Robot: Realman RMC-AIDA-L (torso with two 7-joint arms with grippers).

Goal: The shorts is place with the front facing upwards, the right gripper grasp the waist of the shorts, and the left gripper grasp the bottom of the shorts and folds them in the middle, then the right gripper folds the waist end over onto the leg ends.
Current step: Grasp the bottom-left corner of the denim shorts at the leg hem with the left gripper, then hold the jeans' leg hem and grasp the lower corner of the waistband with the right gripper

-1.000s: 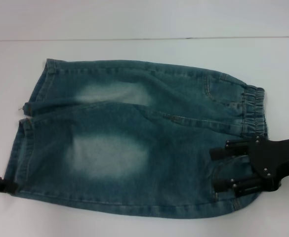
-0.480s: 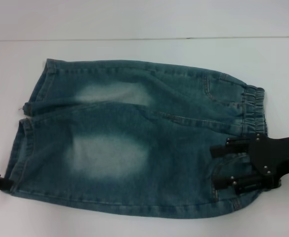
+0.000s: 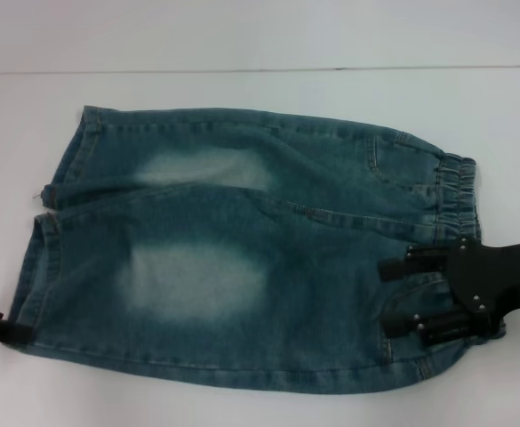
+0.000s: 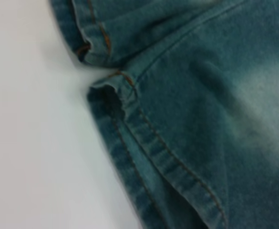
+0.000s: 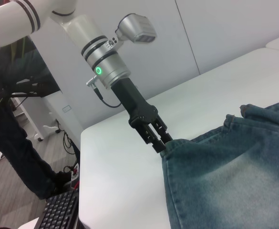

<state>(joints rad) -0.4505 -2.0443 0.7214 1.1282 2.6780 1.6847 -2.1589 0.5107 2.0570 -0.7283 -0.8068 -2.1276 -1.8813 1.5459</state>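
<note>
Grasping is underway: right claw (image 3: 406, 298) spread over the shorts (image 3: 242, 249) waist at lower right, left claw (image 5: 160, 141) seemingly pinching the hem corner; next, both must lift.

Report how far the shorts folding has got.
Done: the blue-green washed denim shorts lie flat, front up, on the white table. In hand: the black labelled right gripper sits over the waist end, jaws apart; the black left gripper is at the near leg's hem corner. Left: both folds, as nothing is lifted.
</note>
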